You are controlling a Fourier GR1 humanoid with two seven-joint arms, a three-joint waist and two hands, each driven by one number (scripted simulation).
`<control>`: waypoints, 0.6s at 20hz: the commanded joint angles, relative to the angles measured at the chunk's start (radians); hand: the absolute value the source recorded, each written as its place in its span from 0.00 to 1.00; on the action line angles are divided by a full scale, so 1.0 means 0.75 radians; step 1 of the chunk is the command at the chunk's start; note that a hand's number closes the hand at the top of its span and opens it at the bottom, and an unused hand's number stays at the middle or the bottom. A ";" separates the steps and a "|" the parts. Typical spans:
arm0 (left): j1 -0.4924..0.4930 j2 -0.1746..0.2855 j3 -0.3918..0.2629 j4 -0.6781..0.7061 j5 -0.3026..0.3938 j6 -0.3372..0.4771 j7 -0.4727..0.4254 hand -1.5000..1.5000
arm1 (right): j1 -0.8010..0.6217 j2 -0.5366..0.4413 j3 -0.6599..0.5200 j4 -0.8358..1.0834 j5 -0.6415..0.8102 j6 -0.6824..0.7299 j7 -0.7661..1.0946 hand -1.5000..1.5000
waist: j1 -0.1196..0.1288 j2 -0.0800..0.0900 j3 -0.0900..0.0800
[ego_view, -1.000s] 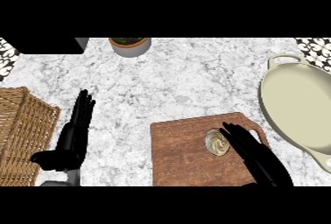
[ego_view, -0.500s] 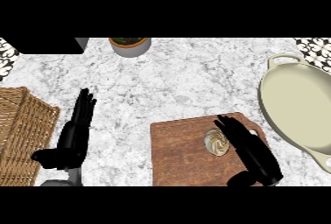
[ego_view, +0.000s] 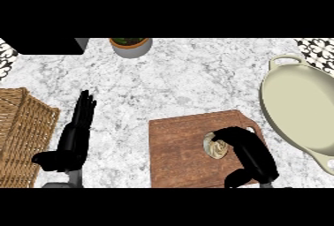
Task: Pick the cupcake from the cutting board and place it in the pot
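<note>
Over the last second my right hand [ego_view: 251,152] has gone from fingers laid nearly straight past the cupcake [ego_view: 214,146] to fingers hooked over its far and right side. My thumb shows at the near edge of the view, apart from it. So I judge the grasp is closing but not finished, and the lift has not begun: the cupcake has shifted slightly but still sits on the right half of the cutting board [ego_view: 183,154], its left part showing beside my fingers.

From above the cupcake reads as a round swirl, so I take it to be standing upright, top facing up at me. It has no long side across the board, and its only axis runs straight up. That means I can close on it from any side, but I should keep it level when I carry it.

The pot [ego_view: 306,106] lies to the right, just off the board's right edge, its open mouth up. My left hand [ego_view: 73,134] rests flat on the table [ego_view: 195,84] at the left, fingers straight and pointing far, beside the wicker basket [ego_view: 23,132]
</note>
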 commanded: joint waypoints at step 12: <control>0.007 -0.014 0.021 -0.043 -0.022 -0.017 0.013 0.50 | -0.198 0.079 -0.554 0.223 -0.058 -0.122 0.501 1.00 | -0.006 0.061 0.009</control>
